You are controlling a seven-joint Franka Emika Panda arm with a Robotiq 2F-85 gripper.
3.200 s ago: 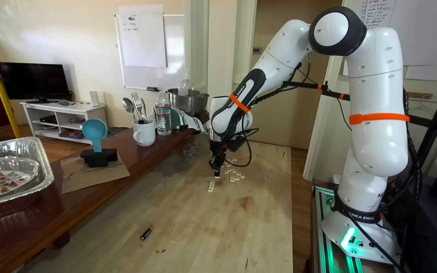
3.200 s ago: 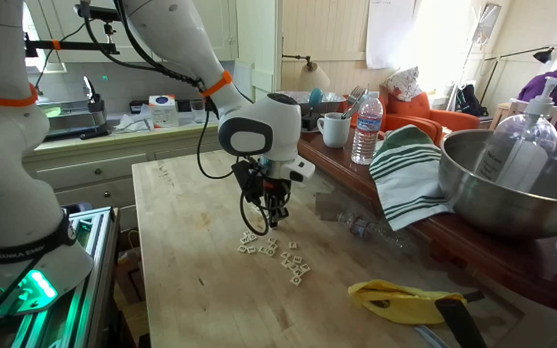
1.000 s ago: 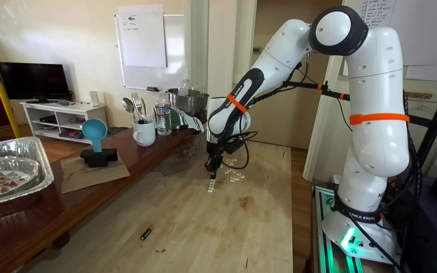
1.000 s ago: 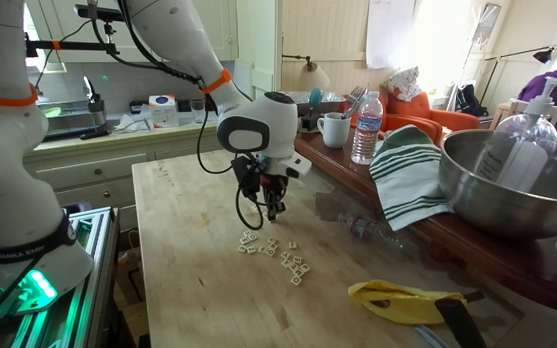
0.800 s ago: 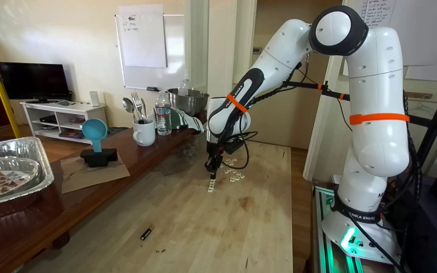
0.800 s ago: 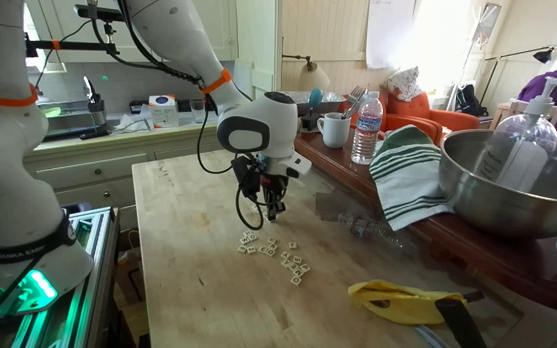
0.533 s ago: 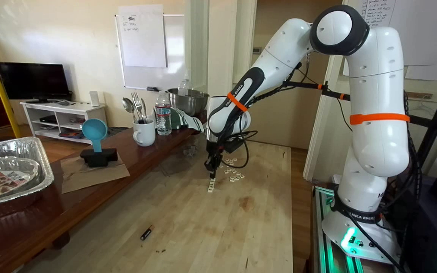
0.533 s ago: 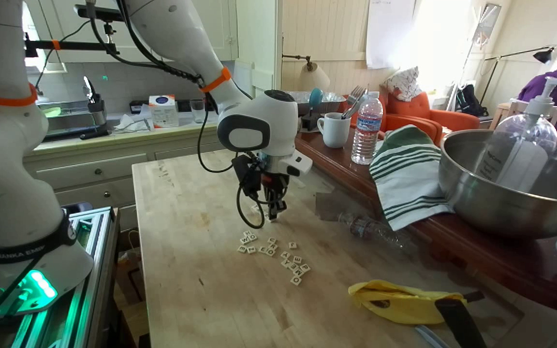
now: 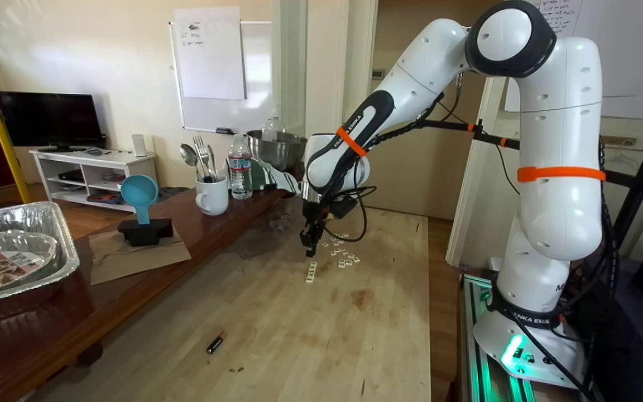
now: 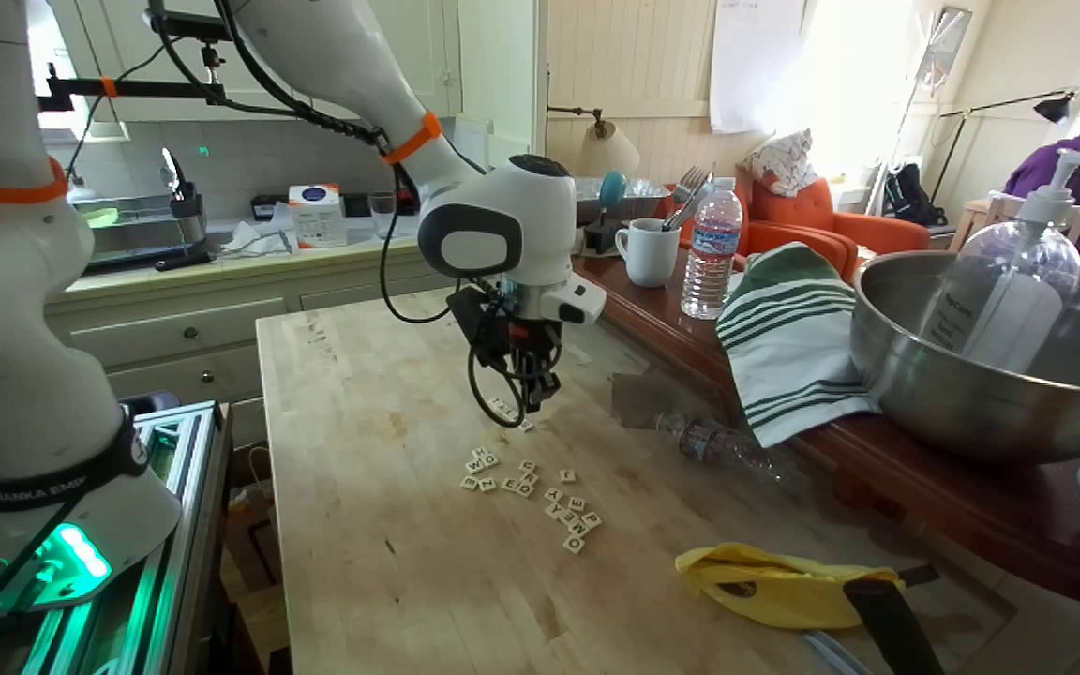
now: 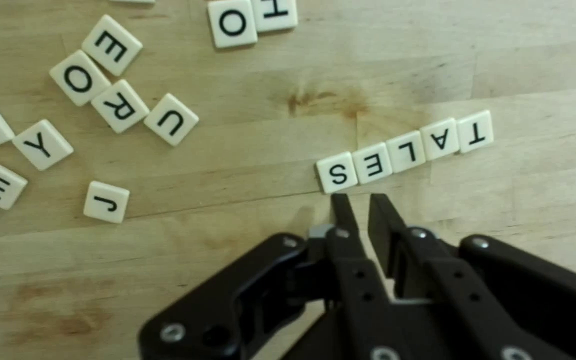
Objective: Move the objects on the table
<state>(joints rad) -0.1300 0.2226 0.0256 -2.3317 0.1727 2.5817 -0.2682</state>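
Note:
The pale wood table (image 9: 299, 346) bears cream letter tiles. In the wrist view, five-letter TALES stands as a slanted row, from the T tile (image 11: 475, 131) to the S tile (image 11: 337, 172). The row also shows in an exterior view (image 9: 311, 272). Loose tiles lie left in the wrist view, among them the J tile (image 11: 106, 201); more loose tiles (image 10: 574, 527) show in an exterior view. My gripper (image 11: 359, 198) is partly open with nothing between its fingers. It hangs above the table by the S end, as an exterior view also shows (image 9: 308, 251).
A battery (image 9: 216, 342) lies on the table. The dark brown wooden surface (image 9: 48, 340) alongside bears a mug of cutlery (image 9: 212, 196), a water bottle (image 9: 240, 170) and a steel bowl (image 10: 990, 412). A yellow bag (image 10: 784, 591) lies near the table's edge.
Since 3.2 seconds ago, my gripper has pushed a tile to the row's end; the row is one tile longer. In the last half second the gripper has risen.

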